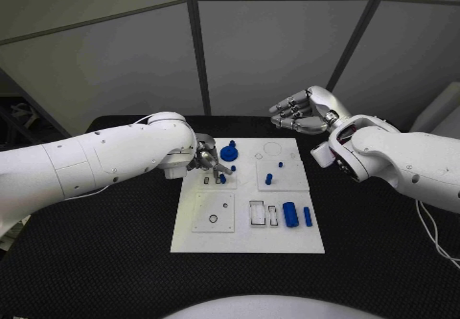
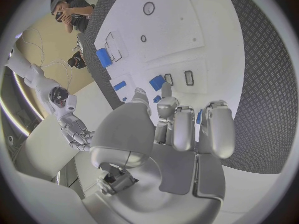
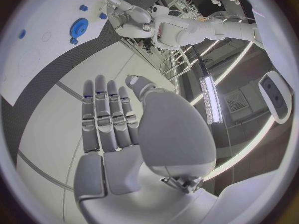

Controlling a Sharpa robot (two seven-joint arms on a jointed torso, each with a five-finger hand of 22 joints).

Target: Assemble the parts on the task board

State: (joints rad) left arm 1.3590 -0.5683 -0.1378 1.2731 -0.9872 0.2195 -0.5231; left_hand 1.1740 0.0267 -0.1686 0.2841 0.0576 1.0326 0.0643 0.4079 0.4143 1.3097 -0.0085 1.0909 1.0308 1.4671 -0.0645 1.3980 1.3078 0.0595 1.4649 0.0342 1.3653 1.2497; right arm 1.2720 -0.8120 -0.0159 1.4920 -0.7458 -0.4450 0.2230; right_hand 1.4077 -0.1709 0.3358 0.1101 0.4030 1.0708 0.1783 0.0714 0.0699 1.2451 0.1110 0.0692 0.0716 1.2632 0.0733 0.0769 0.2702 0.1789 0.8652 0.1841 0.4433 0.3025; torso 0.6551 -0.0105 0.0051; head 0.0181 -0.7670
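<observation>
Now left hand [image 1: 208,161] over task board [image 1: 247,236] – right hand [image 1: 299,110] raised, empty

You have the flat white rectangular task board [image 1: 247,234] lying level; a blue toothed gear [image 1: 228,153] sits at its far-left corner, and two blue cylinders [image 1: 290,214] lie near its right edge.

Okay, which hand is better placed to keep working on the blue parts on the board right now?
Left. The left hand is down at the task board's far left corner, its fingers among the small blue pieces beside the blue gear. The right hand is raised, empty, beyond the board's far edge.
</observation>
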